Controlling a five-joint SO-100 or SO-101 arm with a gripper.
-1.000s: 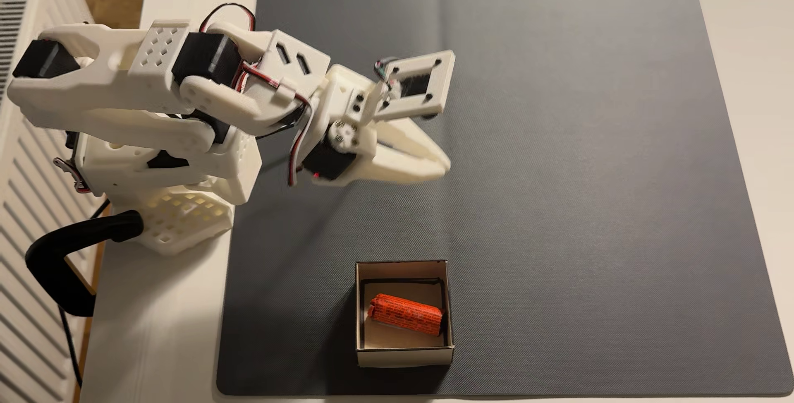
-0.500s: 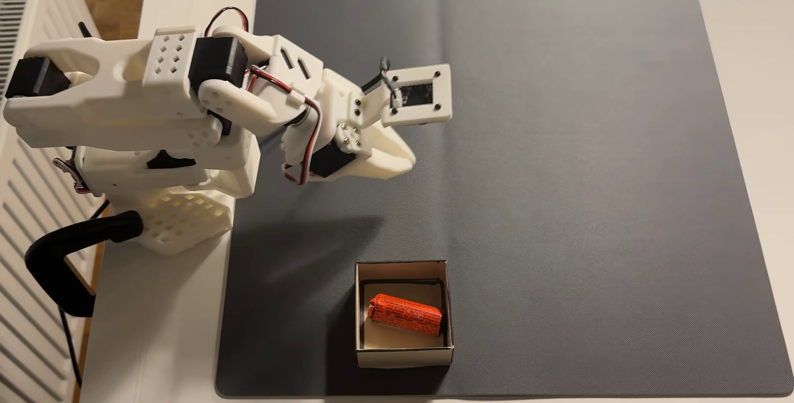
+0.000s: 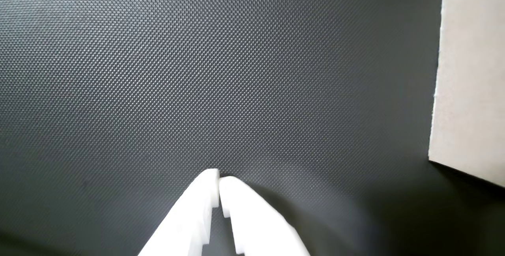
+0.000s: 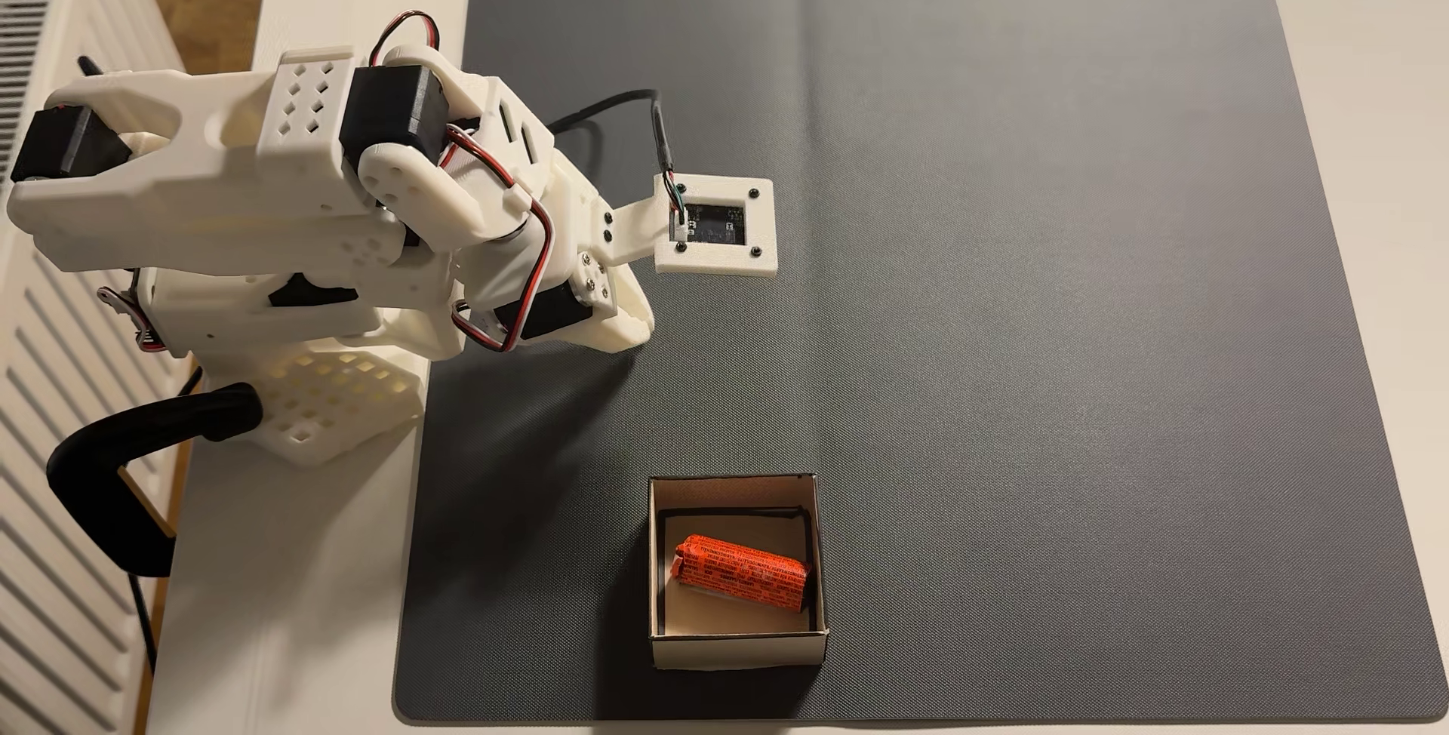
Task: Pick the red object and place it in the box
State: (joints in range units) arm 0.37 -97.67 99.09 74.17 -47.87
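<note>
While the gripper (image 3: 219,179) sits pinched together and empty over the grey mat (image 3: 158,70), the red object (image 4: 741,573) lies tilted inside the box (image 4: 737,649); wrist view catches just the box's (image 3: 469,90) outer wall, contents hidden.

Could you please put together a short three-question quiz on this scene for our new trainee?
1. True or false: the red object lies inside the box.
2. How do the tips of the gripper stand in the wrist view: A) wide apart, B) together, C) around the red object?
3. What dark surface does the box stand on?

Key: 1. True. 2. B. 3. The grey mat.
</note>
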